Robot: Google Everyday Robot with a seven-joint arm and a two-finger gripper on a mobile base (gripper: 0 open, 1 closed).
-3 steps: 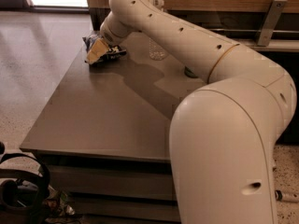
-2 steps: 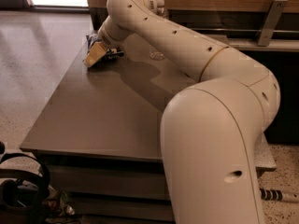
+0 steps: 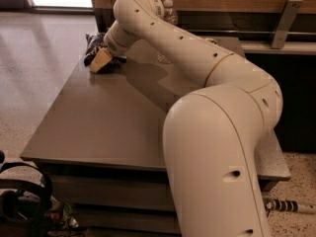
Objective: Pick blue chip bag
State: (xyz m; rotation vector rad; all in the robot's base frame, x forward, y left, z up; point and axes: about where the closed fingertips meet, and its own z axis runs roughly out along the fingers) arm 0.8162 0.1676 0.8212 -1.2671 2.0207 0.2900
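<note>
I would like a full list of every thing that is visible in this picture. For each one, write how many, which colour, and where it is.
blue chip bag: one, dark navy, far left corner of the table, right at the pincer.
water bottle: one, clear, far side of the table, mostly hidden behind the arm.
table: one, grey-brown, middle of the view.
metal bracket: one, grey, on the wall at upper right.
looped object: one, black, on the floor at lower left; what it is cannot be told.
arm: one, cream, reaching from lower right across the table.
pincer: one, tan, down on the near edge of the bag.
</note>
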